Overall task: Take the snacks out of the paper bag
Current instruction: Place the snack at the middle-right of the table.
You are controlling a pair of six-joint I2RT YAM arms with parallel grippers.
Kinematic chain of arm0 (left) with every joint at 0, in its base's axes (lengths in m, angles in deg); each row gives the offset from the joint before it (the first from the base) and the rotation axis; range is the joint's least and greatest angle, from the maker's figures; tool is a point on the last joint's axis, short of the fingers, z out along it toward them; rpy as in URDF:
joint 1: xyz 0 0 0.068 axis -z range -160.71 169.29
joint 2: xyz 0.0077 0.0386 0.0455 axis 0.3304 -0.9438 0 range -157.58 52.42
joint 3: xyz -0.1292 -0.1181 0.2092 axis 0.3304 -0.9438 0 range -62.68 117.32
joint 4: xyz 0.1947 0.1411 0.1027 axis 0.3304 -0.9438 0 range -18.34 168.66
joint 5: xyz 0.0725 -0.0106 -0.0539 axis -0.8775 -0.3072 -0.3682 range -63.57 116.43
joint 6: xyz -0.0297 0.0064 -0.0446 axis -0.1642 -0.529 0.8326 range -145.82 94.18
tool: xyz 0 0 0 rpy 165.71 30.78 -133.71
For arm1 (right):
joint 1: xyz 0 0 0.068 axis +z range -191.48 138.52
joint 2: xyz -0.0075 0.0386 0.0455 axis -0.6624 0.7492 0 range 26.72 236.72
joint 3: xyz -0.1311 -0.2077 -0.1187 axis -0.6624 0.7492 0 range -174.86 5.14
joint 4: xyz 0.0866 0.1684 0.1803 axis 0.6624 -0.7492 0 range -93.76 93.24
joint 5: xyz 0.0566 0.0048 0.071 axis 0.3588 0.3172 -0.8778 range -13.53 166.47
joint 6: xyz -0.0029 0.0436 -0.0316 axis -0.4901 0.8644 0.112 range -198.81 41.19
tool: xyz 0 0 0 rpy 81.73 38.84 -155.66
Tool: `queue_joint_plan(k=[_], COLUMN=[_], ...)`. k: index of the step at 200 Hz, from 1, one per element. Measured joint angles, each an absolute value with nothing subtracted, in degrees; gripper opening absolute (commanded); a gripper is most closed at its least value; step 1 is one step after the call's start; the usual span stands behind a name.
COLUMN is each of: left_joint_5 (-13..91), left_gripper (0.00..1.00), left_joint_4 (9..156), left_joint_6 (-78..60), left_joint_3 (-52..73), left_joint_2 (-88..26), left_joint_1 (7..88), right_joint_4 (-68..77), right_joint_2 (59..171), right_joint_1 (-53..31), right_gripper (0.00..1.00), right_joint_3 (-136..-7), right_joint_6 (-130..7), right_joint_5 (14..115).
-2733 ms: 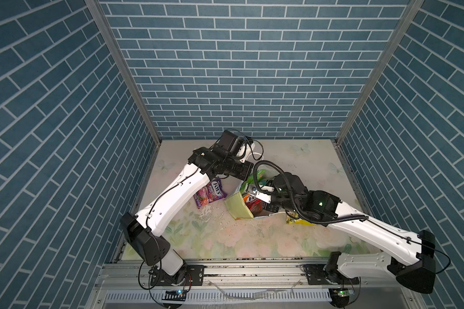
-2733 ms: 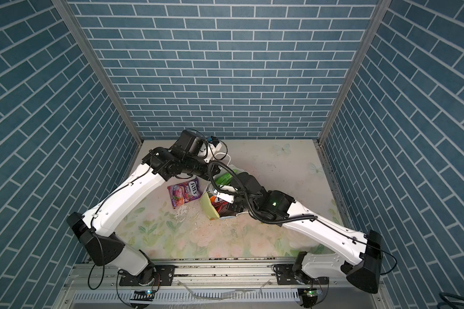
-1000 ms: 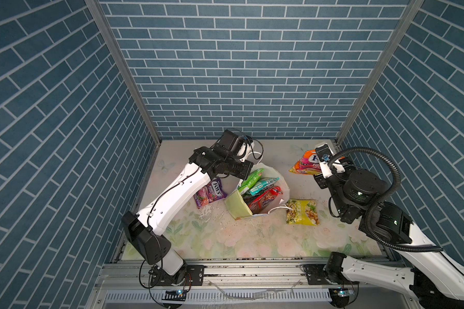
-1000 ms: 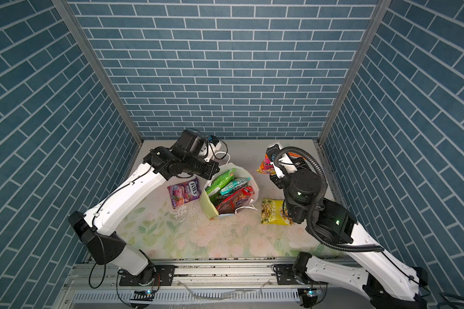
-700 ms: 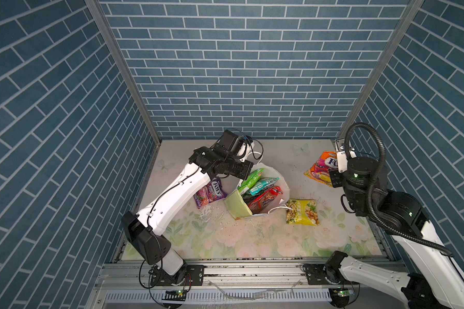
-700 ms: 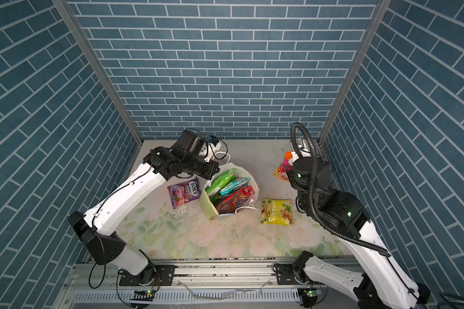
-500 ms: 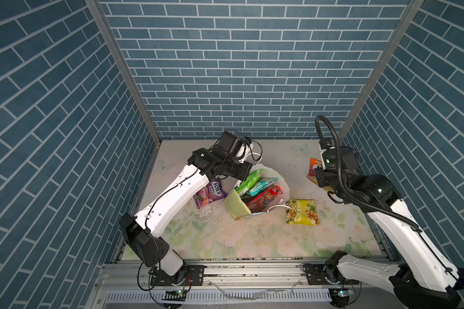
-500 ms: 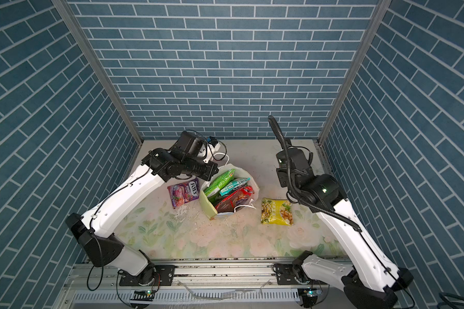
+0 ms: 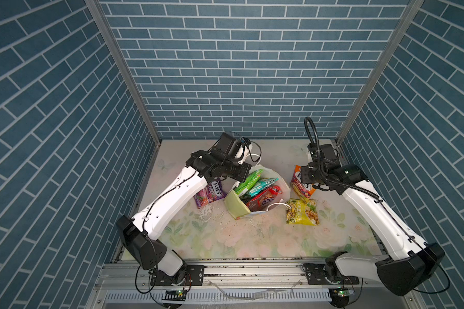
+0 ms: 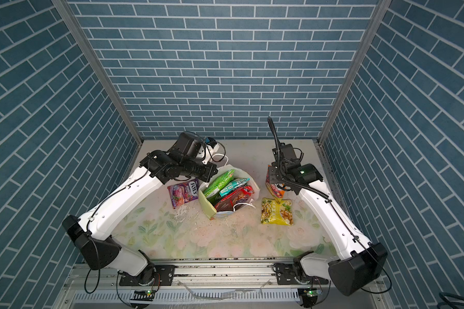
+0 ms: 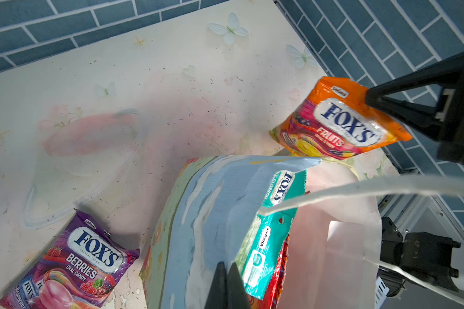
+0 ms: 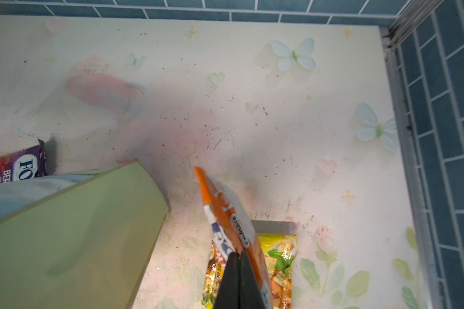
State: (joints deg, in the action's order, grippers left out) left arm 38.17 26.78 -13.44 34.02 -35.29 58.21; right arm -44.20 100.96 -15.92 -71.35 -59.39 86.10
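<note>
The right tool (image 12: 237, 256) is pinched shut on the edge of the orange candy packet (image 11: 340, 125). The packet hangs lengthwise below it, beside the paper bag (image 9: 236, 206) and seemingly just over the yellow packet (image 9: 302, 212) on the surface (image 9: 252, 235). The left tool (image 11: 225, 267) is clamped narrow on the bag's rim, and more snacks (image 9: 260, 184) sit inside.

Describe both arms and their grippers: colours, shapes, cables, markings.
The left arm and right arm have smooth white link shells, bulky black joints and thin black wires. A ribbed black hose arcs over the right wrist, where a small green light glows. The left gripper and right gripper have slim, tapered black fingers.
</note>
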Motion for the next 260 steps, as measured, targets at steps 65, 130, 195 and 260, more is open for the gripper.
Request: queue_joint_plan(k=[65, 130, 195, 260], left_joint_5=[37.7, 37.4, 36.5, 34.8], left_gripper=[0.00, 0.00, 0.00, 0.00], left_joint_4=[26.9, 26.8, 26.0, 25.7], left_joint_6=[-13.7, -13.9, -14.5, -16.0], left_joint_3=[33.9, 34.0, 34.8, 34.9], left_joint_2=[-35.3, -35.3, -35.5, -35.5], left_joint_1=[58.9, 59.2, 59.8, 62.2], right_joint_4=[-29.2, -23.1, -26.7, -32.1], right_joint_2=[107.8, 110.3, 110.4, 110.4], right_joint_1=[-20.0, -25.0, -27.5, -28.3], right_gripper=[0.00, 0.00, 0.04, 0.21], right_joint_3=[-66.9, -60.3, -59.3, -59.3], right_joint_6=[-53.4, -50.3, -51.7, -52.8], right_joint_5=[74.2, 68.4, 72.9, 75.5])
